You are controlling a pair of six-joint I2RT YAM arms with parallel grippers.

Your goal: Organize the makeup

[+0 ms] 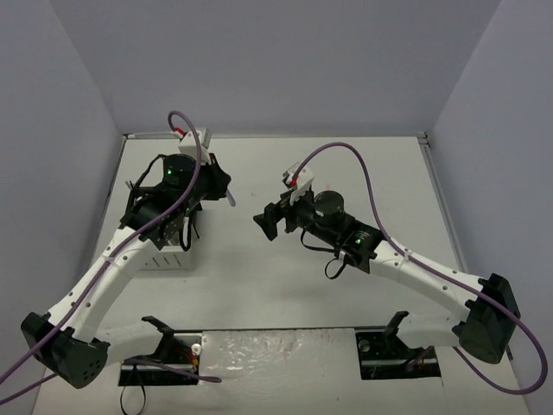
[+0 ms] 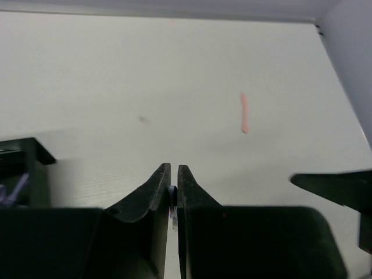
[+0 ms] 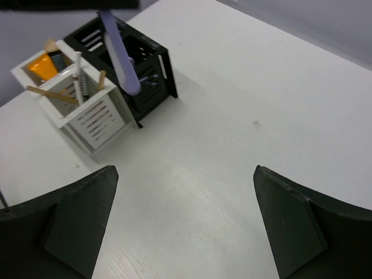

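My left gripper (image 1: pixel 225 192) is shut on a slim lilac tool (image 3: pixel 120 53), which hangs down beside the black half of the slotted organizer (image 3: pixel 152 70). In the left wrist view only a sliver of the lilac tool (image 2: pixel 172 200) shows between the closed fingers (image 2: pixel 192 186). The white half of the organizer (image 3: pixel 96 113) holds an orange tube (image 3: pixel 39 65), tan sticks (image 3: pixel 52 94) and a white pencil (image 3: pixel 79 72). A pink stick (image 2: pixel 244 113) lies alone on the table. My right gripper (image 3: pixel 186 174) is open and empty above bare table, to the right of the organizer.
The organizer (image 1: pixel 164 258) stands at the table's left side, partly under my left arm. Grey walls enclose the table on the left, back and right. My right gripper (image 1: pixel 268 223) hovers near the table's middle, facing the left gripper.
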